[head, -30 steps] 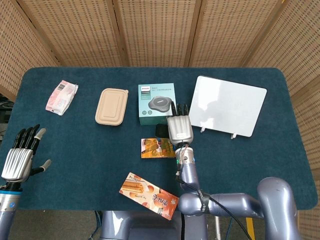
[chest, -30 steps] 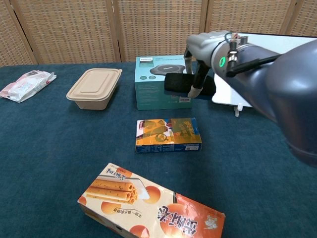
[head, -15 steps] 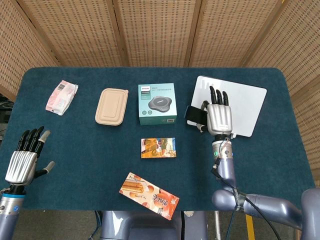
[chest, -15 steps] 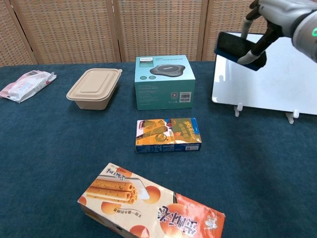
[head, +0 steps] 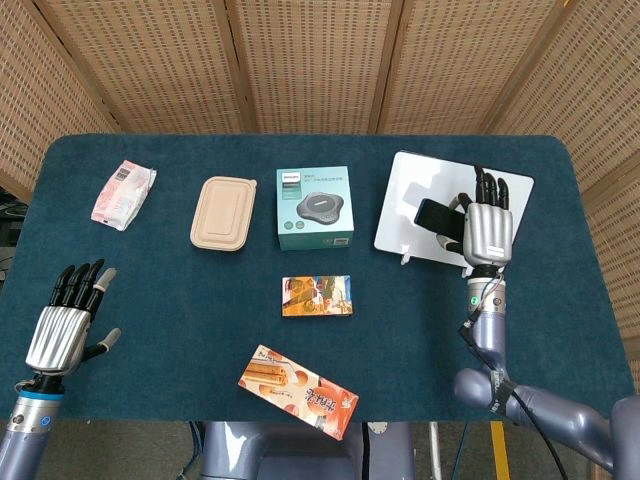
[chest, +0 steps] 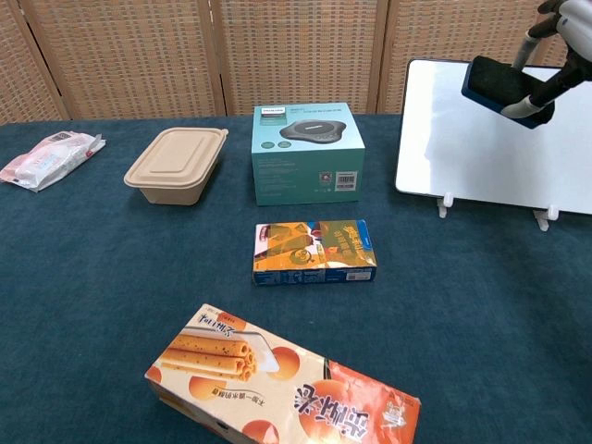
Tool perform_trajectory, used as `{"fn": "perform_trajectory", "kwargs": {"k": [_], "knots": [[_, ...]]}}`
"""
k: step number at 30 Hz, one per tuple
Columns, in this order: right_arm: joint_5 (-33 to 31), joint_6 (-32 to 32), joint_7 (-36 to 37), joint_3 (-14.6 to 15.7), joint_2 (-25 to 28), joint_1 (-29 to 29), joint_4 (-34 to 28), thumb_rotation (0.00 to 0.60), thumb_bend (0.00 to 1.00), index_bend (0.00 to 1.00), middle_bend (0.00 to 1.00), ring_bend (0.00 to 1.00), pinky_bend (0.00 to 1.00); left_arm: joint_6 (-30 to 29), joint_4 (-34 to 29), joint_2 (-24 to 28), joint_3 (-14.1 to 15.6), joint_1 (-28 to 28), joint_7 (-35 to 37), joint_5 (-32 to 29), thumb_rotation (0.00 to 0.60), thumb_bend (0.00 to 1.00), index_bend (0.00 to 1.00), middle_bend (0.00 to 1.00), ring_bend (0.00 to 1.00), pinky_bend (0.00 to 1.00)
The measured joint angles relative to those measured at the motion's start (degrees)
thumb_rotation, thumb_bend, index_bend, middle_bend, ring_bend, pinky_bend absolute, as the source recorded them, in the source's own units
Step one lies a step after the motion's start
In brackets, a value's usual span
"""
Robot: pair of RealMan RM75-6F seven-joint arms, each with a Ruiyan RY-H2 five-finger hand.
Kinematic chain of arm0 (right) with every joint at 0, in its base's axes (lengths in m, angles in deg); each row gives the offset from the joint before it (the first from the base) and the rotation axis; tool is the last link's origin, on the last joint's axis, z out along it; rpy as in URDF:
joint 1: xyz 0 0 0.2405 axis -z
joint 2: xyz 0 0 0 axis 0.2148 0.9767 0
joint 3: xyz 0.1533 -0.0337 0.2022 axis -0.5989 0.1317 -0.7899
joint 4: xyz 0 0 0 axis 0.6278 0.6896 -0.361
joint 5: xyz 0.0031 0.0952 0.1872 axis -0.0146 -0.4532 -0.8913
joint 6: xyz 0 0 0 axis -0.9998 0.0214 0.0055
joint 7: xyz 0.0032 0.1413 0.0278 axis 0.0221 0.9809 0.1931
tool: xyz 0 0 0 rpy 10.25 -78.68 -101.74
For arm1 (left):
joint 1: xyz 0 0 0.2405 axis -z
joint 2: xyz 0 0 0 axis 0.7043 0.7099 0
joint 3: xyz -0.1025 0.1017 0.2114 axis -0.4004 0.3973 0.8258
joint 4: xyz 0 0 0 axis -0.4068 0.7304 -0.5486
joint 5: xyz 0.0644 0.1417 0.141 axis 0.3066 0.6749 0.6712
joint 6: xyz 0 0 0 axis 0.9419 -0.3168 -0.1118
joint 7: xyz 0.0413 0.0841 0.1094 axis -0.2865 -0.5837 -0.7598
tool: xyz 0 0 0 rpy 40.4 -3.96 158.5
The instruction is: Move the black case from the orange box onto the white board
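Black case (head: 434, 215) has travelled right off the orange box (head: 317, 296), gripped in my right hand (head: 487, 232) above the white board (head: 500, 195); only lowering remains, left hand (head: 66, 325) open.

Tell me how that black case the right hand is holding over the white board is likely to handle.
The black case probably stays stiff: it keeps its flat shape while the right hand grips only one end. It seems light, carried aloft that way. Being flat, it should not roll, though the white board looks tilted, so it might slide.
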Motion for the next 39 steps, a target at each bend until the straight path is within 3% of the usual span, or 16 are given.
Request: {"fn": "perform_trajectory", "kwargs": {"k": [17,28,39], "knots": [[7.35,-1.29,6.20,-0.74,-15.83,-3.23,30.11,0.600,0.16,0.57,0.03,0.00,0.00,1.60,1.05,-0.58,-0.60,0.68,0.68,-1.41,0.600,0.24,0.00,0.00,0.00,0.00],[9.58,-0.40,10.45,-2.54,-22.50,-5.51,42.68,0.600,0.16,0.57,0.03,0.00,0.00,1.77,1.32,-0.57,-0.61,0.77,1.37,-1.53,0.600,0.24,0.00,0.00,0.00,0.00],[10.12,2.51,13.79,-4.80,-26.18,-7.26,50.55,0.600,0.16,0.57,0.03,0.00,0.00,2.83,1.51,-0.75,-0.58,1.12,1.43,-2.10,0.600,0.24,0.00,0.00,0.00,0.00]]}}
